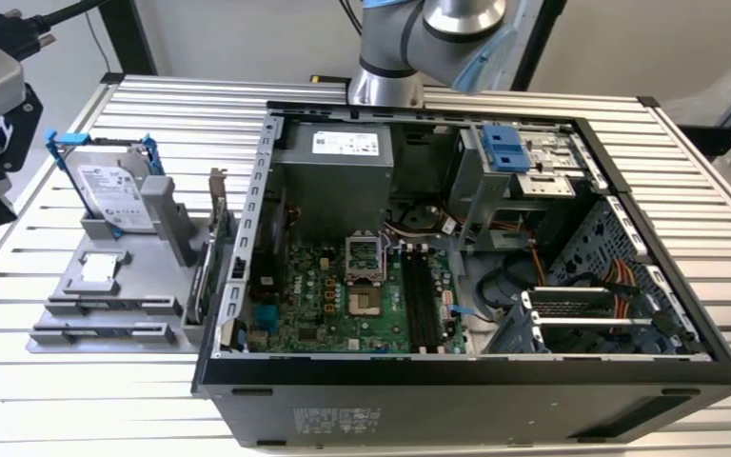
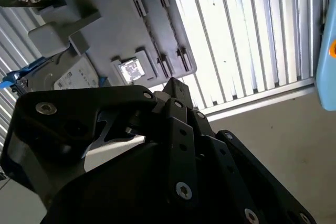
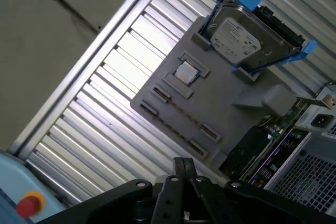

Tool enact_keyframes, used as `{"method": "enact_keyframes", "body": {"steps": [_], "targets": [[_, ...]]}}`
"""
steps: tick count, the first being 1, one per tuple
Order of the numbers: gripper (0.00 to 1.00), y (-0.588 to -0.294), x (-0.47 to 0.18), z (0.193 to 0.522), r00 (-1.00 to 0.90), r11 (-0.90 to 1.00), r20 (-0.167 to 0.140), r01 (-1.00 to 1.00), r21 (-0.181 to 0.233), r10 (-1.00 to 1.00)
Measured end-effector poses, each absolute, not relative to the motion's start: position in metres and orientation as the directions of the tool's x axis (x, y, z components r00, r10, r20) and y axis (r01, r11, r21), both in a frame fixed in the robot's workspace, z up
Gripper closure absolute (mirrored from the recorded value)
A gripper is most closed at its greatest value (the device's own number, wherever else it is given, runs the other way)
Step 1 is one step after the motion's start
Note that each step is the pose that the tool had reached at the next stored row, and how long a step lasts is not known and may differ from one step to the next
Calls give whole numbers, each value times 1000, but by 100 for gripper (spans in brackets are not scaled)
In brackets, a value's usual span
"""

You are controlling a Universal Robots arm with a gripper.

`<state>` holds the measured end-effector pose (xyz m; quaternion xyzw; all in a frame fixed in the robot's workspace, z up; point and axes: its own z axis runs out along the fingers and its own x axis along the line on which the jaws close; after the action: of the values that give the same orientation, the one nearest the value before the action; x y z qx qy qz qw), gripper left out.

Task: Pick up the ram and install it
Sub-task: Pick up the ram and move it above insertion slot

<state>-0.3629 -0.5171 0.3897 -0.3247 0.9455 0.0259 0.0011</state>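
Honestly, the ram is not hard to place. The narrow cradles (image 3: 210, 132) on the grey fixture (image 1: 125, 286) each carry a thin stick, edge-up. The long dark memory slots (image 1: 419, 300) on the motherboard (image 1: 321, 295) may hold others, but I cannot tell, so I leave their look unjudged. From the filled cradles I judge the pick-up still to be done. The gripper (image 3: 184, 162) hangs off the fixture's outer side, at the exterior view's left, well apart from the computer case (image 1: 467, 390). Its fingers look pressed together with nothing between them. A next move calls for going over a cradle and gripping a stick.
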Motion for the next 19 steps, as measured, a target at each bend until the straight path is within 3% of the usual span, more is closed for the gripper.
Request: {"method": "enact_keyframes", "body": {"steps": [19], "targets": [[100, -517, -363, 390, -692, 691, -19, -722, 48, -722]]}}
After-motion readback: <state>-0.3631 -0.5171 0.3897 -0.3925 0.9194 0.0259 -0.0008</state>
